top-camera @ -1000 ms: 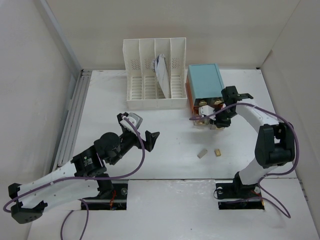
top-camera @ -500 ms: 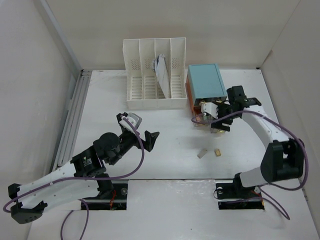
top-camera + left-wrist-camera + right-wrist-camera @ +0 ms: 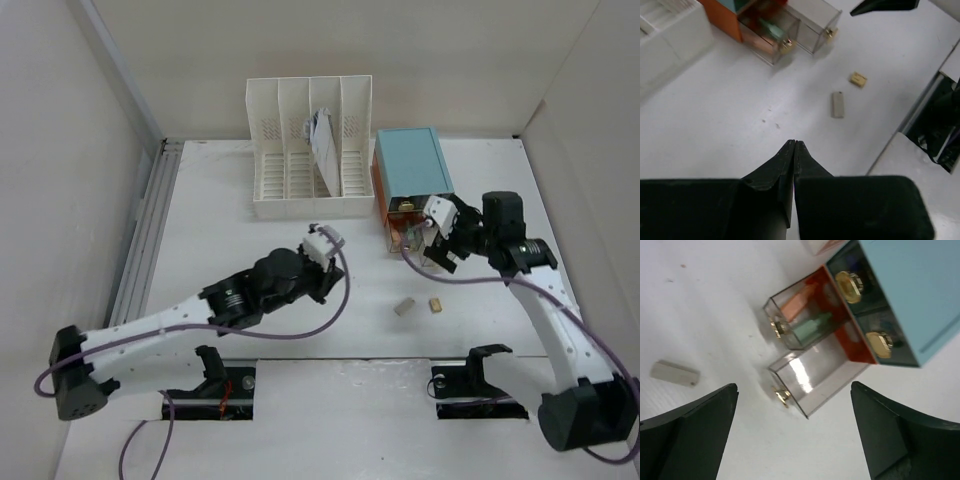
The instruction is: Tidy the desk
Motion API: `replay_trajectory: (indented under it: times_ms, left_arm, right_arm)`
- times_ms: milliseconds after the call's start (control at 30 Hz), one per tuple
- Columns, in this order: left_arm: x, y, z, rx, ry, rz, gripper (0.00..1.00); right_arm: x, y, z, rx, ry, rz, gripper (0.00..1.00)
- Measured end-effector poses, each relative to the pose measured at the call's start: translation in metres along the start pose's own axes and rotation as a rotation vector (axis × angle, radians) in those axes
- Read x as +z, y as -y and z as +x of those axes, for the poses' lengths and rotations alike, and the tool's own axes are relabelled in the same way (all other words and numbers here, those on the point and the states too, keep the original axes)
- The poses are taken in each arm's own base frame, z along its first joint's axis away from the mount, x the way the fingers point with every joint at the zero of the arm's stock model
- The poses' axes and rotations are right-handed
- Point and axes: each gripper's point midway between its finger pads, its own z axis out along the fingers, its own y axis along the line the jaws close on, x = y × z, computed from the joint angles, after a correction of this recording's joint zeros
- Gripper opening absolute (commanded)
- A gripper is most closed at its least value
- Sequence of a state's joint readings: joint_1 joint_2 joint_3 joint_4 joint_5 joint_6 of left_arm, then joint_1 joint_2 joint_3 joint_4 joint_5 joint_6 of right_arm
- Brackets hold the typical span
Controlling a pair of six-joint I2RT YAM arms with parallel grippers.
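The desk (image 3: 220, 230) is a white tabletop. On it lie a grey block (image 3: 404, 307) and a small tan block (image 3: 436, 305). In the left wrist view my left gripper (image 3: 794, 142) is shut and empty above bare desk, with the grey block (image 3: 838, 104) and tan block (image 3: 857, 79) ahead of it. My right gripper (image 3: 794, 386) stands open above an empty clear drawer (image 3: 815, 375) pulled out of the teal drawer box (image 3: 910, 285). Beside it, a second pulled-out drawer (image 3: 800, 322) holds an orange and a green item.
A white slotted file rack (image 3: 310, 150) with a paper (image 3: 325, 145) in it stands at the back, left of the teal box (image 3: 410, 165). A grey rail (image 3: 145, 235) runs along the left edge. White panel walls enclose the desk.
My left arm has swung right toward the desk's middle and its gripper has gone from open to shut. My right gripper has opened and risen above the drawers.
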State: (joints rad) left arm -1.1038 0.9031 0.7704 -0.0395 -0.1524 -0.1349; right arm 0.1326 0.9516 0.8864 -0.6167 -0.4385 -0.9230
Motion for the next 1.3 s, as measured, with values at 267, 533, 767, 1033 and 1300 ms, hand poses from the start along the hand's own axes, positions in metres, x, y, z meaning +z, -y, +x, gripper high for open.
replay_trajectory:
  times_ms: [267, 533, 767, 1033, 1300]
  left_arm:
    - [0.071, 0.054, 0.076, -0.223, -0.264, 0.043, 0.27]
    - [0.125, 0.100, 0.113, -0.313, -0.342, 0.004, 0.58]
    - [0.156, 0.107, 0.146, -0.272, -0.378, -0.096, 0.58]
    - [0.181, 0.086, 0.174, -0.166, -0.426, -0.213, 0.55]
    - [0.197, 0.075, 0.170, -0.130, -0.436, -0.237, 0.05]
  right_arm:
    - [0.009, -0.014, 0.028, 0.316, -0.151, -0.084, 0.08]
    - [-0.010, 0.034, 0.013, 0.559, -0.166, 0.102, 0.00]
    - [-0.008, 0.038, 0.022, 0.733, -0.191, 0.139, 0.00]
    - [-0.011, 0.034, 0.014, 0.784, -0.151, 0.129, 0.00]
    - [-0.016, 0.030, 0.010, 0.758, -0.133, 0.114, 0.00]
